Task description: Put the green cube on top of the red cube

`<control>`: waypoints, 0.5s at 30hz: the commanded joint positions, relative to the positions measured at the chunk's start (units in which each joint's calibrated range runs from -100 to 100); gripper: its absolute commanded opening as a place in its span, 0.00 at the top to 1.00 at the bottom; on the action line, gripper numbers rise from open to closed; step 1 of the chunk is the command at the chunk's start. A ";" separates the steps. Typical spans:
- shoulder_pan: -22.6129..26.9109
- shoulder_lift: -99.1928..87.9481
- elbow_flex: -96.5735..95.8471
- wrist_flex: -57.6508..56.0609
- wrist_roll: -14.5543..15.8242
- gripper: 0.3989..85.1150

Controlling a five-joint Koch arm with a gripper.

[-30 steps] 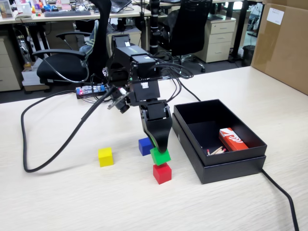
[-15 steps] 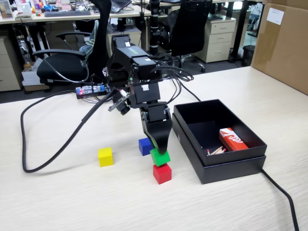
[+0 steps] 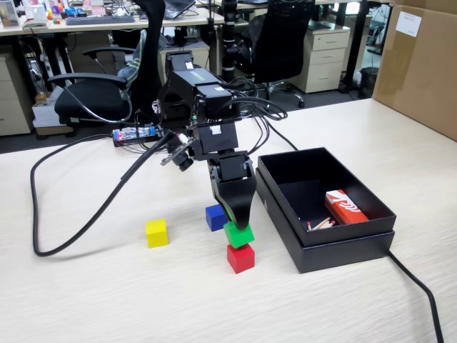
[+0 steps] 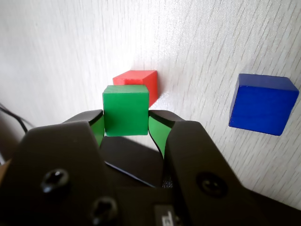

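Note:
The green cube [image 3: 238, 234] is held between my black, green-padded jaws, tilted and just above the red cube [image 3: 240, 258], which sits on the pale wooden table. I cannot tell whether the two cubes touch. In the wrist view the green cube [image 4: 126, 109] sits between the two pads, and the red cube [image 4: 138, 82] shows partly behind it. My gripper [image 3: 238, 227], also seen in the wrist view [image 4: 126, 123], is shut on the green cube.
A blue cube [image 3: 215, 216] lies just behind the gripper; it also shows in the wrist view [image 4: 263, 104]. A yellow cube [image 3: 156, 233] lies to the left. An open black box [image 3: 343, 243] holding a red-and-white box [image 3: 345, 207] stands at the right. A black cable [image 3: 86, 221] loops on the left.

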 commanded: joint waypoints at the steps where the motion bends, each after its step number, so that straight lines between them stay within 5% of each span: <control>1: 0.10 -1.87 3.23 2.76 -0.20 0.95; 6: 0.10 -1.53 2.87 2.85 -0.20 0.95; 15: 0.29 -1.30 1.60 2.85 -0.44 0.62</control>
